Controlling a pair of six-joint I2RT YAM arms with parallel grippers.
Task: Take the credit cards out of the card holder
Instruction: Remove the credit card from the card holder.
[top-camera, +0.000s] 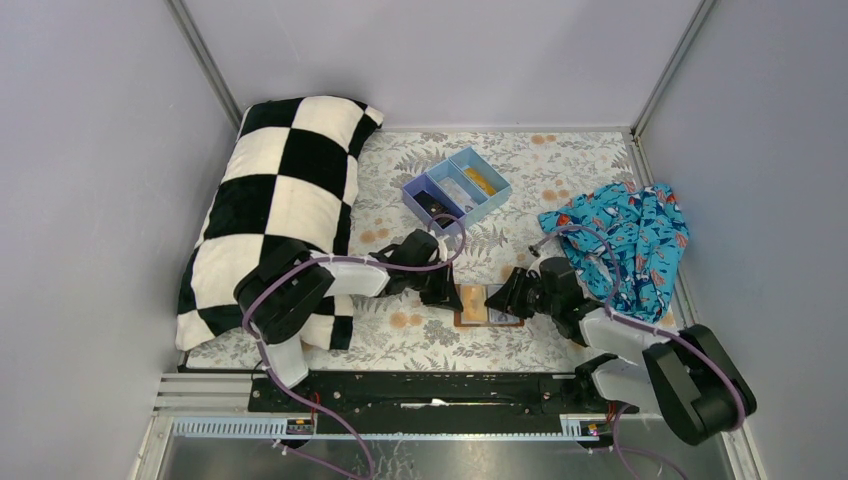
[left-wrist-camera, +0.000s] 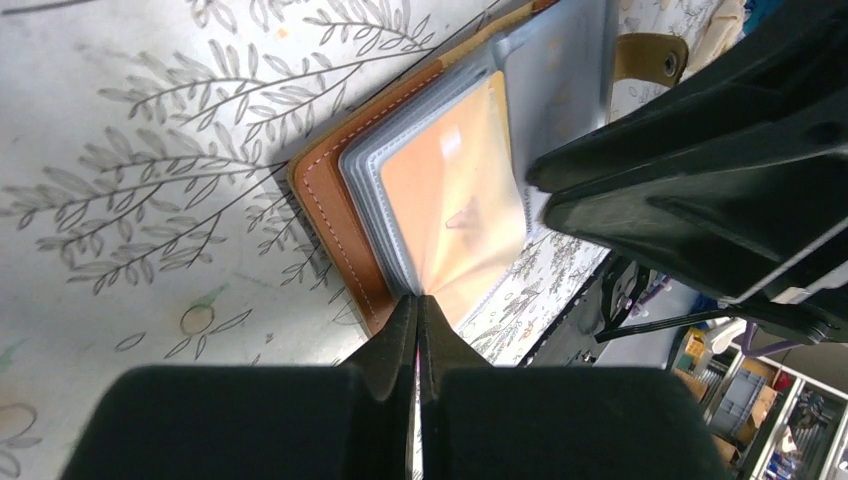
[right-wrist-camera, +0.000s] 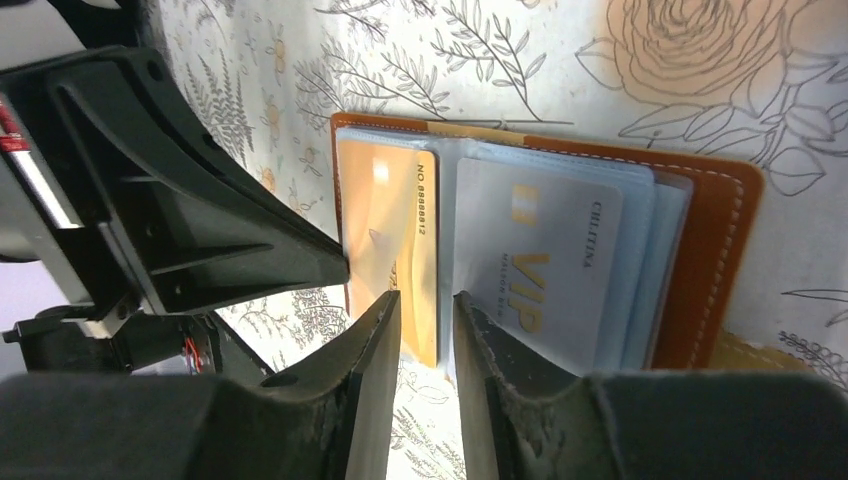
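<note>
Lying open on the tabletop (top-camera: 420, 335), the holder (top-camera: 487, 305) sat between the two claws, its clear sleeves fanned out. A gold card (right-wrist-camera: 385, 215) showed in one sleeve and a white card (right-wrist-camera: 540, 260) (printed VIP) in the sleeve beside it, the white one inside the plastic, the gold one with its inner edge sticking out. The left claw (left-wrist-camera: 417, 300) was pressed together, its tips touching the edge of the sleeve over the gold card; whether it pinched the plastic I could not tell. The right claw (right-wrist-camera: 428, 300) was slightly spread, its fingers either side of the gold card's inner edge, gripping nothing. A blue tray (top-camera: 490, 165) stood well behind.
</note>
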